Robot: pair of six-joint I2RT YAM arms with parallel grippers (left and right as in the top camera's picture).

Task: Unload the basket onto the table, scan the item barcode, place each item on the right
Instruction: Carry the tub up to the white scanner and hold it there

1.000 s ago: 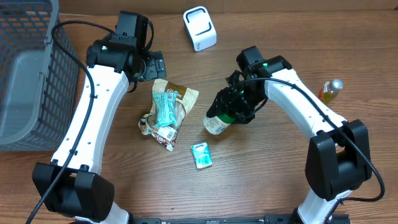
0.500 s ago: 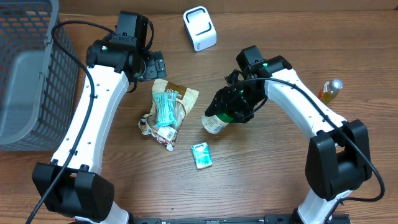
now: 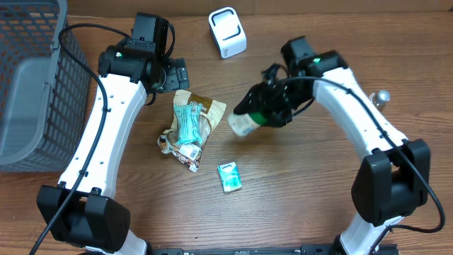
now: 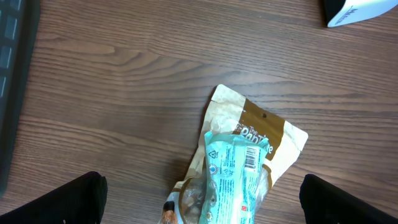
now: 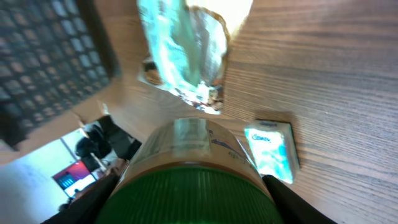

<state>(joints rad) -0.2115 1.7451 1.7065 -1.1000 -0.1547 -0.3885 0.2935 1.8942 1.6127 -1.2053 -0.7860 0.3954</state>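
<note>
From above you can see the whole worktop (image 3: 297,184). A white scanner (image 3: 227,32) sits at the far edge. A grey basket (image 3: 28,85) is on the left side. A blue-green bag (image 3: 188,122) lies on a brown bag (image 3: 212,108) in the middle. A small pack (image 3: 228,176) lies nearer the front.

The jar (image 3: 243,124) is between the bags and the right arm. It is tipped over, with its bottom pointing at the bags. It is held up clear of the worktop.

The right wrist view shows the jar up close. Its green lid (image 5: 193,193) fills the bottom of that view. The small pack and the bags show past it, all a bit blurry.

Only the left wrist view shows a little barcode (image 4: 249,158) on the blue-green bag. It also shows a corner of the scanner at the top right.

The right fingers (image 3: 274,106) are grasping the jar by its lid end. The left fingers (image 4: 74,199) are spread wide apart. They hold nothing and touch nothing, and the bags lie between them on the worktop.
</note>
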